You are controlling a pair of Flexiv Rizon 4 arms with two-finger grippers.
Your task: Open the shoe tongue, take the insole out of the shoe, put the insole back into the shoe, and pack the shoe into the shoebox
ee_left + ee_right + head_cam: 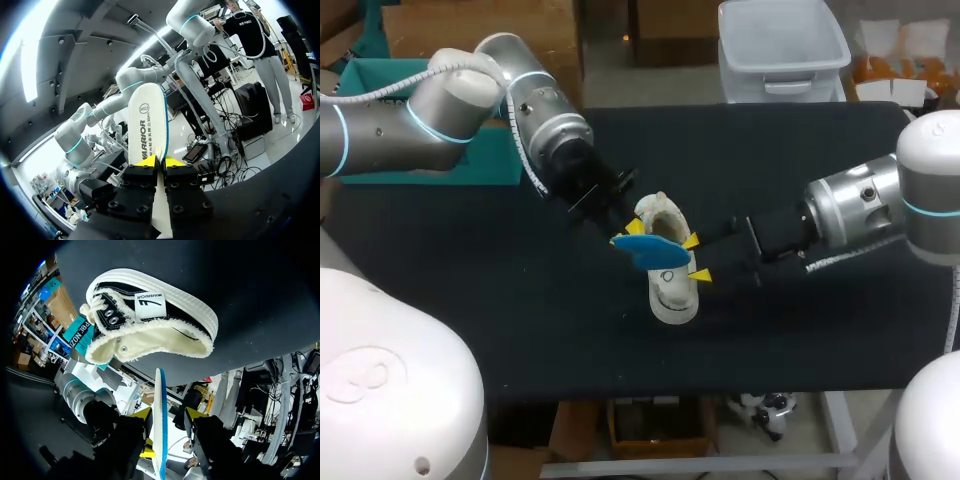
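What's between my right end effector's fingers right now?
The insole, edge-on; the left end effector grips it. Seen in the right wrist view.

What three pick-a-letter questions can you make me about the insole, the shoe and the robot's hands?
1. Where is the insole?
A) held up over the shoe
B) tucked inside it
C) lying flat beside it

2. What colour is the side of the insole seen in the head view?
A) red
B) blue
C) green

3. What is the left gripper doing?
A) open and empty
B) shut on the shoe
C) shut on the insole

Answers:
1 A: the head view shows it over the shoe's opening, and the right wrist view shows a gap between them.
2 B: that side shows blue.
3 C: the left wrist view shows it clamping the insole from both sides.
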